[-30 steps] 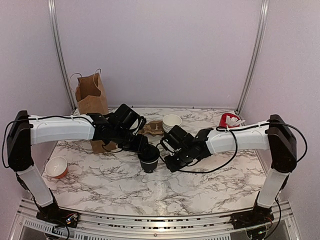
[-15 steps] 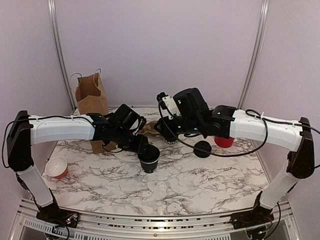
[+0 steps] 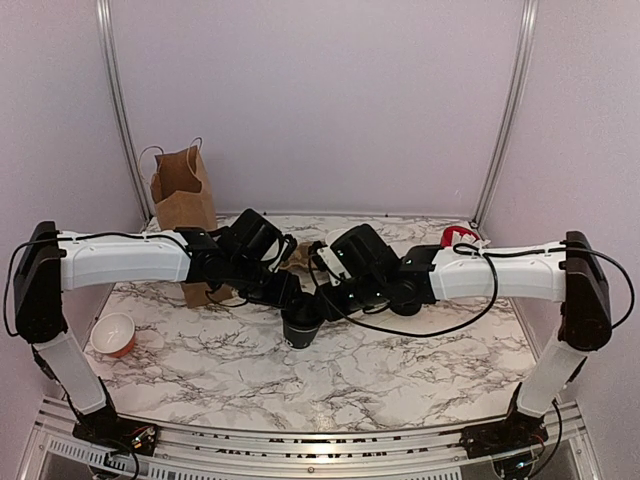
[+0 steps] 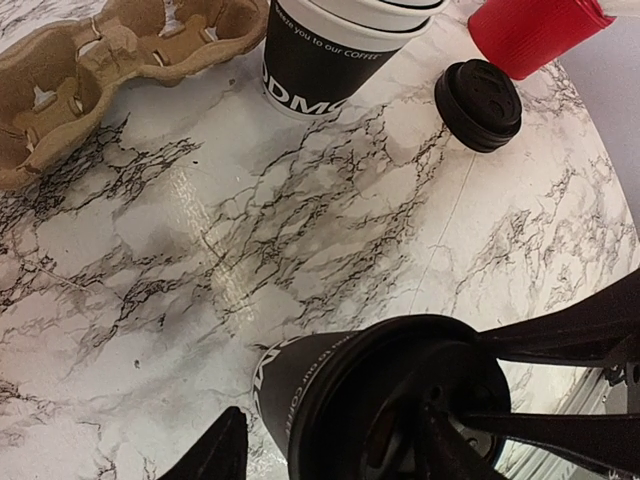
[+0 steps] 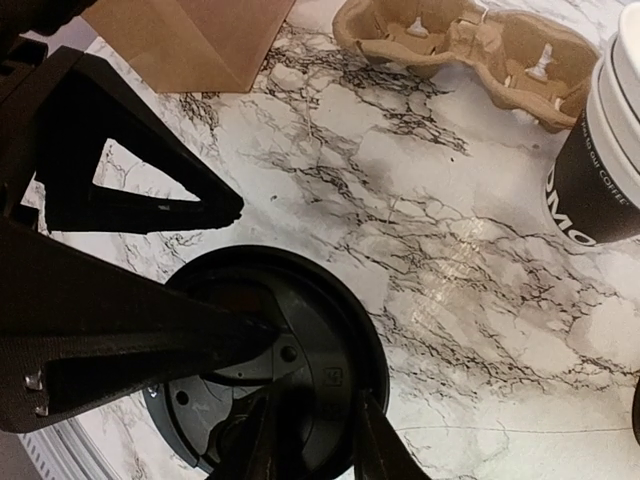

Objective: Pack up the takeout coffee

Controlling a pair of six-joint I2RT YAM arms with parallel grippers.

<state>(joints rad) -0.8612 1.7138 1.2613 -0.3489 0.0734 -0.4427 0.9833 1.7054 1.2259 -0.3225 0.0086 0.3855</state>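
Marble-patterned tabletop (image 3: 400, 370) is enclosed by pale lavender walls. Near its centre the takeout coffee (image 3: 302, 330) is stood upright, with the cardboard carrier (image 3: 305, 257) at 12 o'clock from it. For the lidding step, the lid (image 5: 290, 370) should be kept level, centred over the rim, and pressed down evenly until seated all round. The lid is reached over from 9 o'clock by the left gripper (image 3: 290, 300), jaws about half-wide. The lid's edge is pinched by the right gripper (image 5: 312, 435), jaws narrow.
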